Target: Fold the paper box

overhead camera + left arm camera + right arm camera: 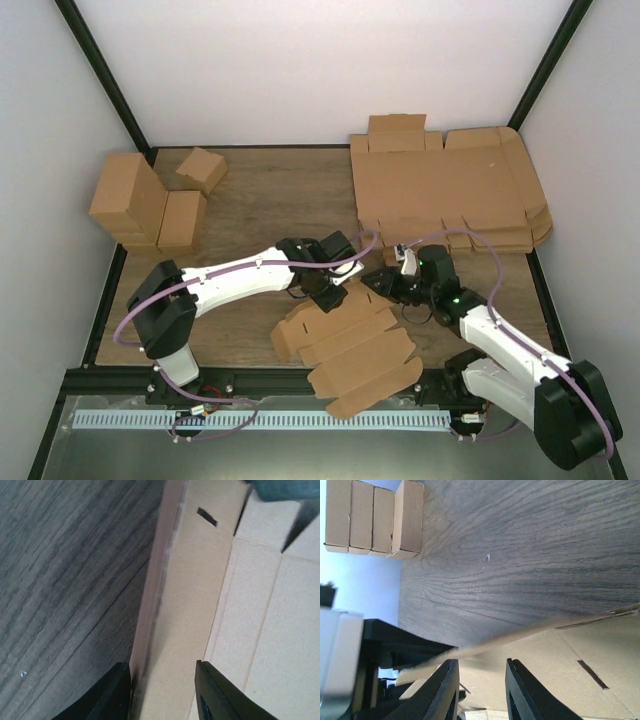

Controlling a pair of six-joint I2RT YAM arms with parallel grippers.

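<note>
On the table (260, 190), near edge, we are seemingly raising a side wall of the paper box (350, 345): left gripper (161, 666) jaws straddling it, half-open; right gripper (481, 661) jaws narrow, hold impossible to tell; next calling for a firm crease.

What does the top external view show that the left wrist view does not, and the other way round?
Only the top view: the left arm, the right arm, the stack of flat sheets, the folded boxes at far left. Only the left wrist view: a raised flap between the left jaws, and a small slot in the cardboard. Both: the paper box and the wooden table.
</note>
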